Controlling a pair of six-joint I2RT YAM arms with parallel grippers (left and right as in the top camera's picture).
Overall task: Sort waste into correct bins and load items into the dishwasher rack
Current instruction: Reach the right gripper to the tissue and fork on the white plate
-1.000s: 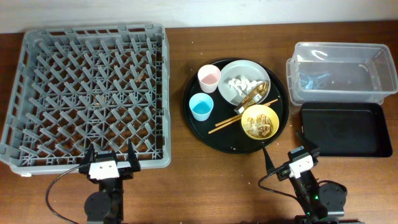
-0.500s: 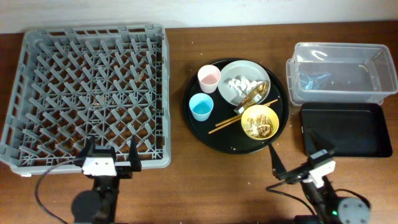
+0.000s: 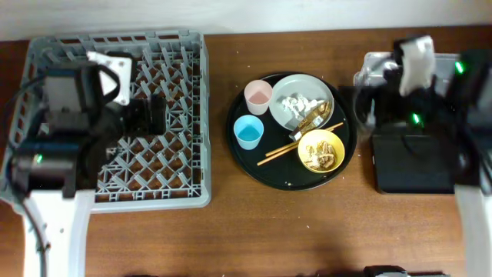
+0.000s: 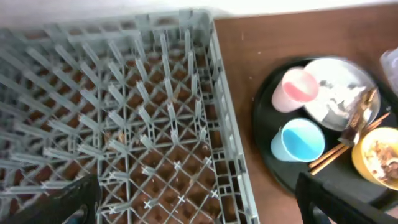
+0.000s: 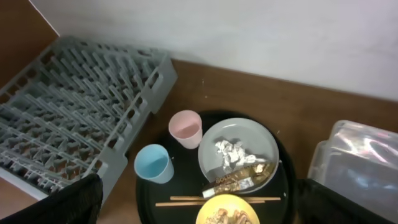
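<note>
Well, looking at brown counter (image 3: 223,231), white wall (image 5: 249,31), rack (image 3: 177,54) beside round tray (image 3: 284,173); hanging left tool (image 4: 196,202), right tool (image 5: 205,202) agape, gripping nothing.

The left arm (image 3: 65,131) is a stack of boxy black housings. A white square plate (image 3: 110,68) sits just behind its wrist and a small green light (image 3: 38,158) further back from the fingers. A black cable (image 3: 15,100) runs alongside, and the rearmost link (image 3: 50,231) is white. The right arm (image 3: 430,108) is black too, with a white block (image 3: 415,55) near the wrist, green lights (image 3: 460,68) behind that and a white rear link (image 3: 473,231). The left fingers (image 4: 65,202) and right fingers (image 5: 59,199) are matt black wedges
</note>
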